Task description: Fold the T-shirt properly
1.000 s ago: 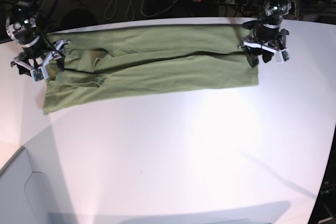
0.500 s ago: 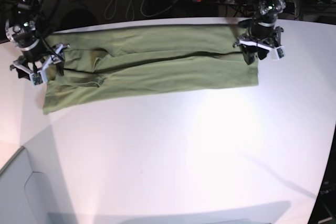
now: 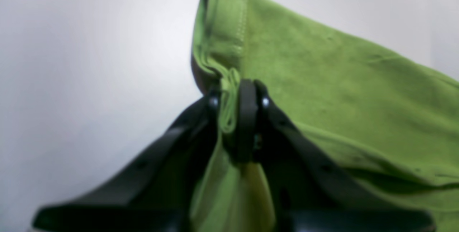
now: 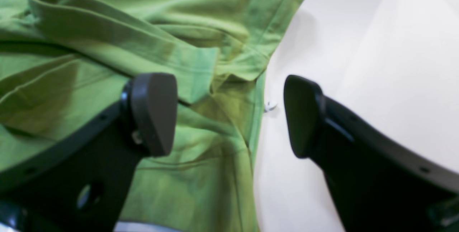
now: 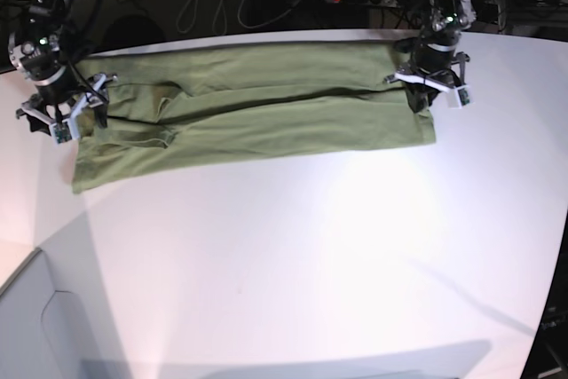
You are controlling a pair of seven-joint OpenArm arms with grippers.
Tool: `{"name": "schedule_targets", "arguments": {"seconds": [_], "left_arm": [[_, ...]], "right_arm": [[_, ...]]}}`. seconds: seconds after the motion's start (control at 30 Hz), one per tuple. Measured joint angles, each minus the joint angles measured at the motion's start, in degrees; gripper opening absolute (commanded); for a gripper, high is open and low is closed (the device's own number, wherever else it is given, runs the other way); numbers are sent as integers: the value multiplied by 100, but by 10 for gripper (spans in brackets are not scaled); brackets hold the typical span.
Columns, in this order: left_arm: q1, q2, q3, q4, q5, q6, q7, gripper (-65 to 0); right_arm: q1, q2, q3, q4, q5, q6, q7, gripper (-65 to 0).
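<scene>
Looking across the base view from its left, I see my right gripper at the T-shirt end there, jaws spread wide, one finger over the cloth, the other over the bare white table. The shirt lies folded in a long band along the far edge. At its other end, my left gripper pinches a bunched hem.

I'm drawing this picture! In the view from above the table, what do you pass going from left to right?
Right hand → T-shirt → left hand, pinching the shirt's edge → bare white table.
</scene>
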Motion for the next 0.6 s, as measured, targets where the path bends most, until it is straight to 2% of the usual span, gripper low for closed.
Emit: {"name": "schedule_targets", "arguments": {"seconds": [0.17,0.3,0.6], "left_arm": [[166,70,48,1167,-4,-59,26,-650],[151,402,120,1718,15,-39,17,-650],[162,413,1635,1740,52,-9,57,-650]], "right_arm": [[0,-2,0,0,0,0,13,-202],[11,-4,9,2,2,0,17,-202],[22,-15,9,2,-2,0,13,-202]]}}
